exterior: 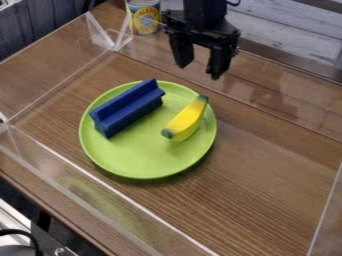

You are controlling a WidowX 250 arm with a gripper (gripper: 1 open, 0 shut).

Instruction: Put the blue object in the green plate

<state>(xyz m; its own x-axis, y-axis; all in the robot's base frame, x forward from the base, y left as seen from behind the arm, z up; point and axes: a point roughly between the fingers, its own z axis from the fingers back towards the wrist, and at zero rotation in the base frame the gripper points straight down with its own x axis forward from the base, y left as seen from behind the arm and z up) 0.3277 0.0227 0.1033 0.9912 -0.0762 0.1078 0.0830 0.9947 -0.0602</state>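
Note:
The blue object (pixel 128 107), a dark blue grooved block, lies on the left half of the green plate (pixel 134 155). A yellow toy banana (pixel 187 118) rests on the plate's right half, apart from the block. My gripper (pixel 198 58) hangs above the table behind the plate's far rim, pointing down. Its black fingers (pixel 218 57) stand apart with nothing between them, so it is open and holds nothing.
Clear acrylic walls (pixel 80 60) fence the wooden table (pixel 274 150) on the left, front and right. A yellow-and-blue can (pixel 143 15) stands at the back, just left of the arm.

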